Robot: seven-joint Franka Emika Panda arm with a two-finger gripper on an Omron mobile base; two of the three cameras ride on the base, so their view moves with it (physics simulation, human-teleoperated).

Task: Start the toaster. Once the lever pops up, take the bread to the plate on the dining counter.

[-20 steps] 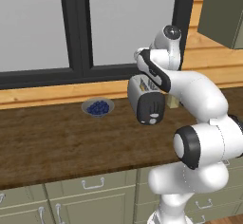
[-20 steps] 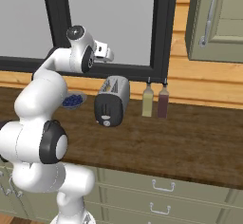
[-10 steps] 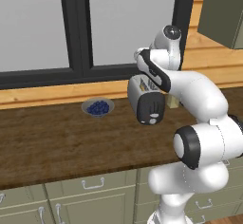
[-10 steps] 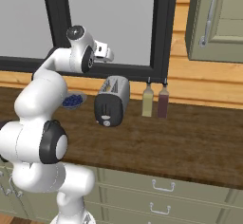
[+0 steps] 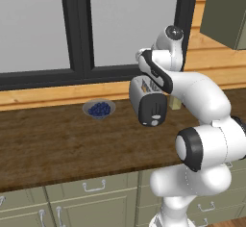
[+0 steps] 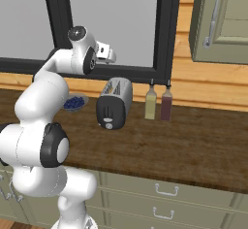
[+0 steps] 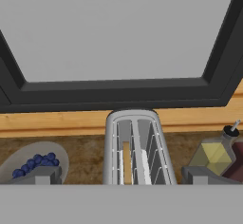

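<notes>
- The toaster (image 6: 115, 103) stands on the wooden worktop (image 6: 184, 140) below the window (image 6: 111, 24), its black end face turned toward the front edge.
- On that black face the lever (image 6: 107, 120), a small pale tab, sits just above the round white knob (image 6: 109, 125); both show in the left base view too, low on the end face.
- The bread (image 7: 126, 162) stands on edge down inside the toaster's left slot as the hand view shows it, a thin tan strip between the wire guides; the other slot beside it shows only bare guides.
- The gripper (image 7: 118, 176) hangs above the toaster and looks down along its length, with the fingers (image 7: 42, 175) spread as wide as they go, one to each side of the toaster, and nothing between them.
- The fingers touch neither the toaster nor the bread.
- A grey bowl of blueberries (image 5: 99, 109) rests on the worktop to the toaster's left in the left base view, near it but apart.
- On the toaster's other side two bottles stand against the window ledge: a pale yellow-green oil bottle (image 6: 150, 103) and, touching or just beside it, a dark red bottle (image 6: 166, 104).
- A grey-green wall cabinet (image 6: 220, 22) hangs at the upper right of the right base view, and grey-green drawers (image 6: 164, 194) with metal handles run under the worktop.
</notes>
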